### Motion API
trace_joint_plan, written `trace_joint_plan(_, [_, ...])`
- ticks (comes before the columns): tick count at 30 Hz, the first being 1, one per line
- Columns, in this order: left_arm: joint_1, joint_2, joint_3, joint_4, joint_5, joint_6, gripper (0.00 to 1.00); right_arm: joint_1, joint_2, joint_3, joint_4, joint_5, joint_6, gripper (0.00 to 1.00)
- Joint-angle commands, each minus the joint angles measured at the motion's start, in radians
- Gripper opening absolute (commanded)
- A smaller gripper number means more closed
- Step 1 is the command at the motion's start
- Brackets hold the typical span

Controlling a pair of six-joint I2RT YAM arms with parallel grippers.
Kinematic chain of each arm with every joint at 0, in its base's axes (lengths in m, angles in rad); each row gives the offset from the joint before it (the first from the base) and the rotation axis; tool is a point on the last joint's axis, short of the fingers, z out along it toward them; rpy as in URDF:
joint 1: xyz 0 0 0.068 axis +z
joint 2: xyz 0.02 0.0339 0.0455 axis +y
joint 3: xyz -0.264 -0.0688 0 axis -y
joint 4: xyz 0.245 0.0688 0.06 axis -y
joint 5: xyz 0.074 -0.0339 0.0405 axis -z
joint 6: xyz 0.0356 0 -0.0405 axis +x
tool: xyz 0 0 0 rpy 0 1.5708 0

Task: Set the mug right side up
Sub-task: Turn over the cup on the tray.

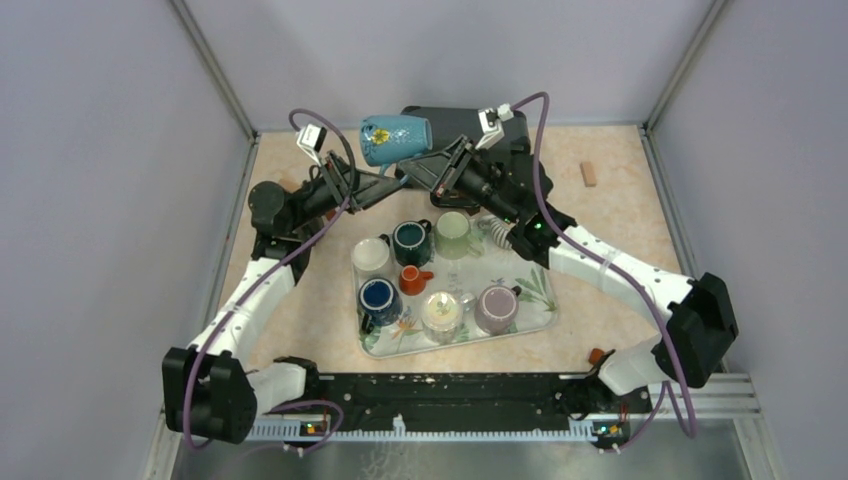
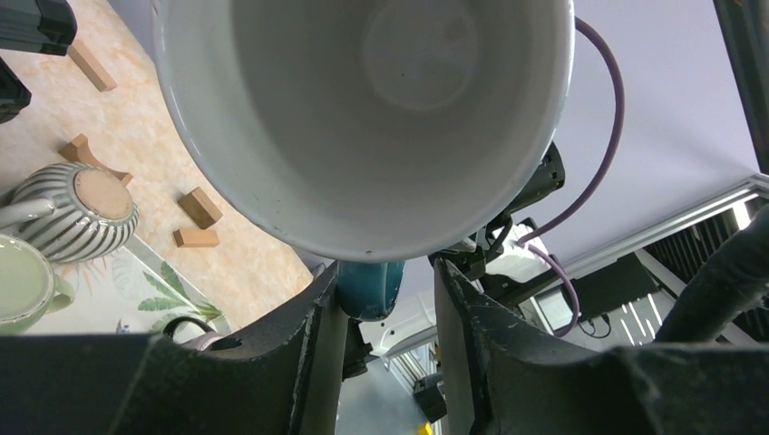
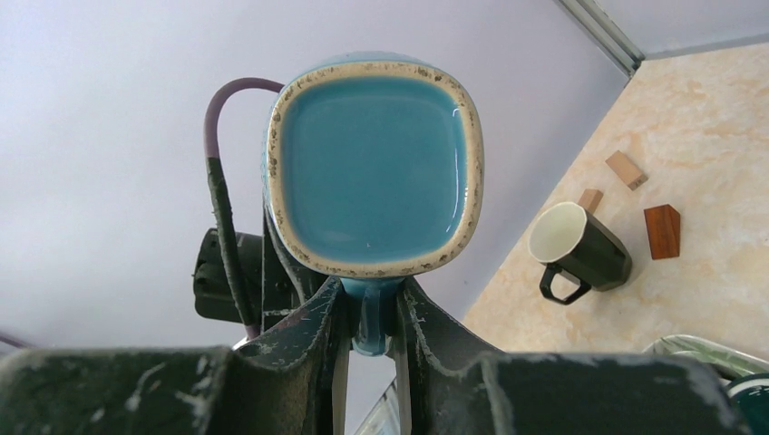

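A blue mug (image 1: pixel 395 138) with a yellow flower hangs on its side in the air above the back of the table. Its mouth points left and its base points right. The right wrist view faces the mug's glazed square base (image 3: pixel 376 163). My right gripper (image 3: pixel 370 313) is shut on the mug's handle (image 3: pixel 372 319). The left wrist view looks into the mug's white inside (image 2: pixel 363 118). My left gripper (image 2: pixel 385 290) straddles the same handle (image 2: pixel 370 288). Its left finger touches the handle and a gap remains at the right finger.
A leaf-patterned tray (image 1: pixel 540 300) holding several mugs lies mid-table below the arms. A striped mug (image 2: pixel 77 213) stands upside down at the tray's back. A dark green mug (image 3: pixel 585 249) stands upright near wooden blocks (image 3: pixel 662 231). Another block (image 1: pixel 589 174) lies back right.
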Motion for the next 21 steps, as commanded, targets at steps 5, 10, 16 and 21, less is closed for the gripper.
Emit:
trace_joint_plan(5, [0.0,0.015,-0.009,0.1,-0.037,-0.03,0.42,0.007,-0.002,-0.006,0.154,0.007,0.014,0.0])
trace_joint_plan(10, [-0.006,0.022,-0.006,0.104,-0.047,-0.034,0.39,0.012,0.003,-0.007,0.156,0.015,0.007,0.0])
trace_joint_plan(16, [-0.013,0.03,-0.005,0.106,-0.056,-0.034,0.38,0.025,0.011,-0.012,0.156,0.024,-0.007,0.0])
trace_joint_plan(21, [-0.016,0.034,-0.004,0.11,-0.062,-0.034,0.33,0.035,0.016,-0.014,0.157,0.033,-0.014,0.0])
